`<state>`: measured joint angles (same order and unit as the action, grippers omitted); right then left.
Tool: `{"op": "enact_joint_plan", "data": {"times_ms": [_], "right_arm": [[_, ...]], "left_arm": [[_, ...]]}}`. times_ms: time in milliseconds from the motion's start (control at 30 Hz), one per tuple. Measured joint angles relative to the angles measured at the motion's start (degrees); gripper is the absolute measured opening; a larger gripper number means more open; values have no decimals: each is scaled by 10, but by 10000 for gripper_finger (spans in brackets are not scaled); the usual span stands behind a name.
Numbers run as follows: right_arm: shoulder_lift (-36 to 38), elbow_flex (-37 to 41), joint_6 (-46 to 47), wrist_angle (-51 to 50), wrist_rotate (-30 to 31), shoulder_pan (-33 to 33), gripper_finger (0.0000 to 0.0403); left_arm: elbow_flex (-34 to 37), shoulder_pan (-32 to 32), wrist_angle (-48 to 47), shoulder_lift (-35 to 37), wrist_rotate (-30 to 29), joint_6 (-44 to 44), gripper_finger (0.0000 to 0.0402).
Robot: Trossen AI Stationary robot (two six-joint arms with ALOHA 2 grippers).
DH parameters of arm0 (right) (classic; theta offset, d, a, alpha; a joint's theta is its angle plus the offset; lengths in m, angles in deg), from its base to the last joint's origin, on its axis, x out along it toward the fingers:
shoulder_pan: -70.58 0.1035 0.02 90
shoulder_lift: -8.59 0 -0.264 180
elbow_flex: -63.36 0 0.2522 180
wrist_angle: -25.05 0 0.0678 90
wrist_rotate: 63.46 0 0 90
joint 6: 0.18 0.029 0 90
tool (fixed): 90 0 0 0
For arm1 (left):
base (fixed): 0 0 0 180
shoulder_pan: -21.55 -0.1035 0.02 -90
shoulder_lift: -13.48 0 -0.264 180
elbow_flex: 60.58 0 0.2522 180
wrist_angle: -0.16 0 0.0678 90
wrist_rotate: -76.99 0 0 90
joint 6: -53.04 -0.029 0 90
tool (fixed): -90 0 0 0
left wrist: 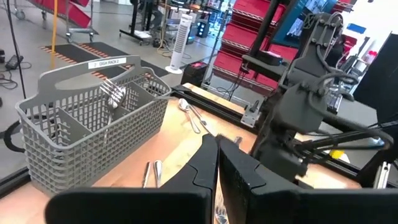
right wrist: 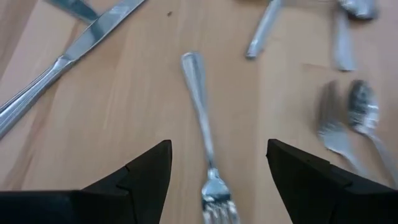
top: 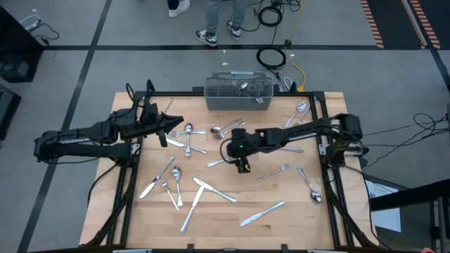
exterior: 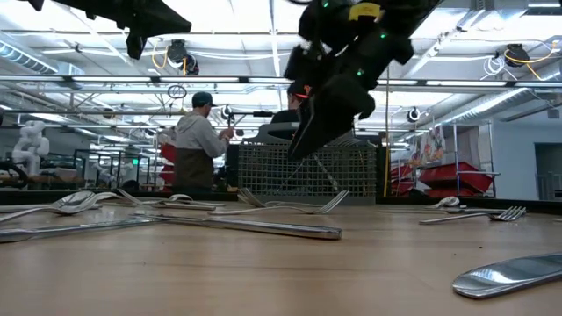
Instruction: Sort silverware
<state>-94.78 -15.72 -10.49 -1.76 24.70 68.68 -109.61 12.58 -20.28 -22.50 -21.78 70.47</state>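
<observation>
The right gripper [right wrist: 214, 165] hangs released, fingers spread either side of a slim shiny fork [right wrist: 205, 140] lying on the desk [top: 281, 225]. The left gripper's [left wrist: 217, 163] fingers are clenched. Roughly twenty pieces of silverware [top: 204, 191] lie scattered; a few stand in the basket [top: 238, 95].

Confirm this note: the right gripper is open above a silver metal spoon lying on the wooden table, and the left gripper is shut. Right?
One slip: the piece below the open right gripper is a silver metal fork, not a spoon; the right wrist view shows its tines between the fingers. It lies on the wooden table. The left gripper is shut, as noted.
</observation>
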Motion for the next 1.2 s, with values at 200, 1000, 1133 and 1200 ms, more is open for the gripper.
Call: {"op": "enact_joint_plan", "data": {"times_ms": [200,1000,1133,1200], "right_arm": [[-53,-4,-20,0,-13,-10,253],[-108,-6,6,8,1,-30,13],[-107,-6,29,0,26,-29,11],[-104,-5,36,-7,28,-29,6]], "left_arm": [[0,0,-4,0,0,-3,22],[0,0,-33,0,-3,-15,22],[0,0,-33,0,-3,-17,22],[0,0,-33,0,-3,-17,22]]}}
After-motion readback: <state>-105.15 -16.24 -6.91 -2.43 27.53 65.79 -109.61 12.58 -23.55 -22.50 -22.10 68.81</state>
